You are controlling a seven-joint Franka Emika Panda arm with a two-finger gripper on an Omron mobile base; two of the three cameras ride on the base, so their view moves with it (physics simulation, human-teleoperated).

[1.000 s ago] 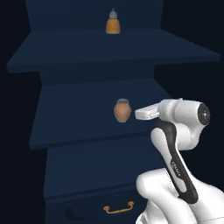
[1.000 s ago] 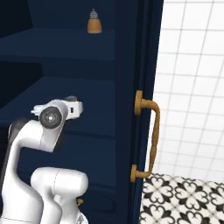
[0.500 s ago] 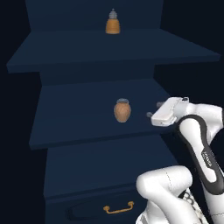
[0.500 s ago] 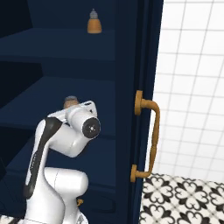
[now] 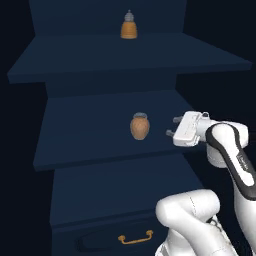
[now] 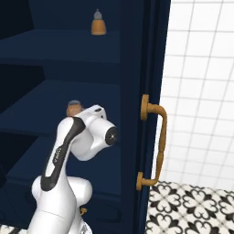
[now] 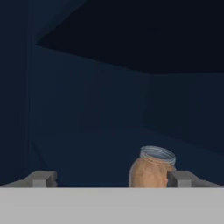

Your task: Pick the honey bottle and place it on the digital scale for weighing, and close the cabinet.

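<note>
The two-fingered white pincer (image 5: 172, 126) is standing wide apart and empty, its dark tips pointing sideways toward the small egg-shaped amber-brown honey bottle (image 5: 140, 126). A second ago the tips were reaching nearly to the jar's flank; since then the hand has been drawing back toward the right, so a clear gap is now showing between them. In the hand view the jar (image 7: 151, 168) is sitting low and to the right, just beside the right fingertip (image 7: 179, 178) rather than centred between the two, so the approach is probably being re-lined before any grasp; picking up has not yet begun.

The white arm is rising from the lower right of the left base view, folding sharply at a dark-striped elbow, with the wrist now lying roughly level with the jar and the hand held close to horizontal.

The honey bottle is standing upright on the middle shelf (image 5: 90, 140) of the tall navy-blue cabinet (image 5: 125, 55). On the shelf above, an orange bottle with a grey pointed cap (image 5: 129, 26) is resting untouched. The cabinet's door (image 6: 148, 114) with its vertical brass handle (image 6: 155, 141) is hanging open, so closing is also still waiting.
</note>
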